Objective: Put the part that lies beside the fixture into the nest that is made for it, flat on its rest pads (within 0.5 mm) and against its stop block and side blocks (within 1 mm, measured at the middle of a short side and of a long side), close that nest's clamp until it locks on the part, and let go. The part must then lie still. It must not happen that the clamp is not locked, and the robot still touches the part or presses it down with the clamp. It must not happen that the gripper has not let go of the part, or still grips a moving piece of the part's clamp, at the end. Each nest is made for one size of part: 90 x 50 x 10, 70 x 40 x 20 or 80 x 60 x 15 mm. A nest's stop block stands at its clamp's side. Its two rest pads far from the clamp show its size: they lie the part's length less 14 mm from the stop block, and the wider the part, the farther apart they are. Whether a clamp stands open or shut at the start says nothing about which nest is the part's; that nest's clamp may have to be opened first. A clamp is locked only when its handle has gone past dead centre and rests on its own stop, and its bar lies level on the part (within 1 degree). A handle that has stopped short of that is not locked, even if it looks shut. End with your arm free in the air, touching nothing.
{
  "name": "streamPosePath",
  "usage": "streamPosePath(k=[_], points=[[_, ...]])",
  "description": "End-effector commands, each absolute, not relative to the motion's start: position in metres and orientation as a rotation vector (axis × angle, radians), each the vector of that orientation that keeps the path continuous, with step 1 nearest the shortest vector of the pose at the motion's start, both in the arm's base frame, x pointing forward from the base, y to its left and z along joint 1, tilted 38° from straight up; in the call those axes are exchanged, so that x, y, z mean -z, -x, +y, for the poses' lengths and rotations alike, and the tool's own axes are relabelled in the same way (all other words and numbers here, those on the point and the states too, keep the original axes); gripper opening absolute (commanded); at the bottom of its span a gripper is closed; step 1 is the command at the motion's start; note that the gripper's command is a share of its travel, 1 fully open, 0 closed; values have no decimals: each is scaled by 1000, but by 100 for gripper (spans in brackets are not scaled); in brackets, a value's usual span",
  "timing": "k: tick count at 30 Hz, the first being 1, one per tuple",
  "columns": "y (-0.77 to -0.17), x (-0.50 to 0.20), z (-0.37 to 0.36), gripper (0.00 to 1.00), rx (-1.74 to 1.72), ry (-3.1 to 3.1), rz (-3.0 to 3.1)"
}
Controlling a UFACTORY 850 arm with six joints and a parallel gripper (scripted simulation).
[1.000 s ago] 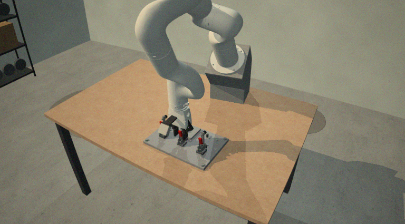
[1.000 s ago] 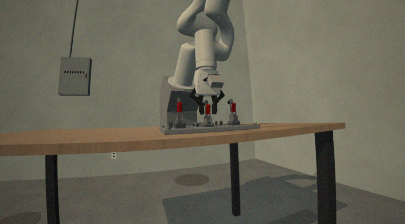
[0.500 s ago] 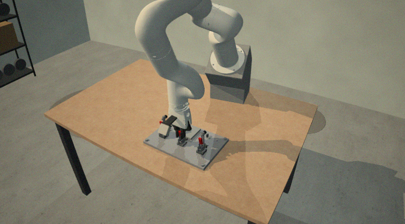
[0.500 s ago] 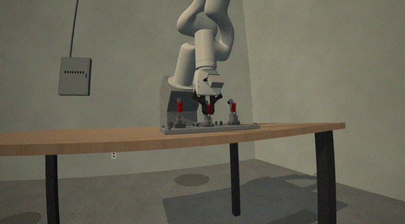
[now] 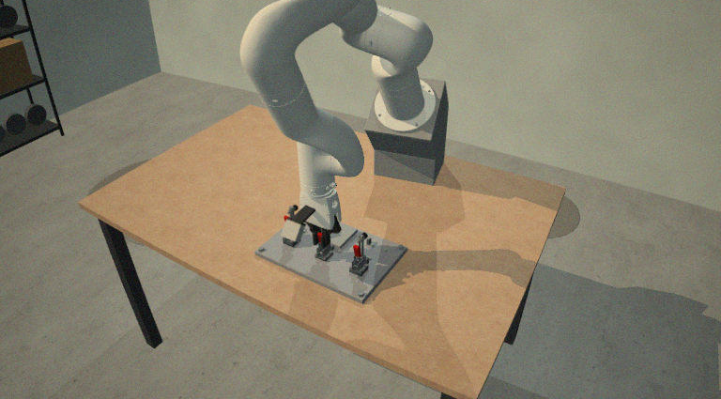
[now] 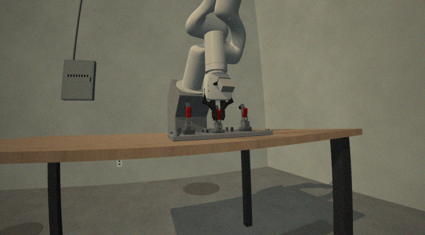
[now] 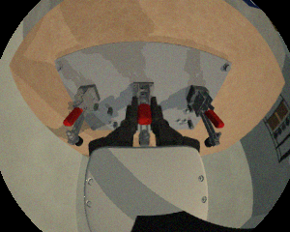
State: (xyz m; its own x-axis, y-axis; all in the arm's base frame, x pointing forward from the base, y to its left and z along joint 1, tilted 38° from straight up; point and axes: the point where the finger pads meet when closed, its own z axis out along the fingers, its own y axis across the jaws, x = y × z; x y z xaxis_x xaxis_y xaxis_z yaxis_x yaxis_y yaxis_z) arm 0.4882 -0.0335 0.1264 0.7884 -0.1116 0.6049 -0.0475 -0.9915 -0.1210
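- Tool [image 6: 218, 116] seen shut on the red handle of the middle clamp [image 7: 144, 115]; handle is held about upright between the dark fingers, tool pointing straight down over the fixture plate [image 5: 329, 273].
- Outer clamps [image 6: 187, 112] and [image 6: 244, 112] left untouched, handles also approx. upright.
- Part cannot be placed with certainty: a pale flat slab [image 5: 345, 236] is made out on the plate just behind the middle clamp, prob. the part already in its nest; seating vs. stop and side blocks too small to judge.
- Step in hand, as judged: the middle nest's clamp is being worked by its handle. If the slab is the part, the clamp is to be closed.
- Next move: handle to be swung along its arc, past dead centre, till it rests on its own stop w/ bar level; only then is the grip to be released.
- Plate sits near the front edge of the surface [image 5: 212, 171].
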Motion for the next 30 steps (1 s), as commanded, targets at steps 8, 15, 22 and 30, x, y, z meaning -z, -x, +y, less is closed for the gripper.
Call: streamPosePath(k=[8, 15, 22, 30], points=[[-488, -127, -34, 0, 983, 2876, 128], [-488, -127, -34, 0, 983, 2876, 128], [-489, -127, -34, 0, 983, 2876, 128], [-491, -129, -34, 0, 983, 2876, 128]])
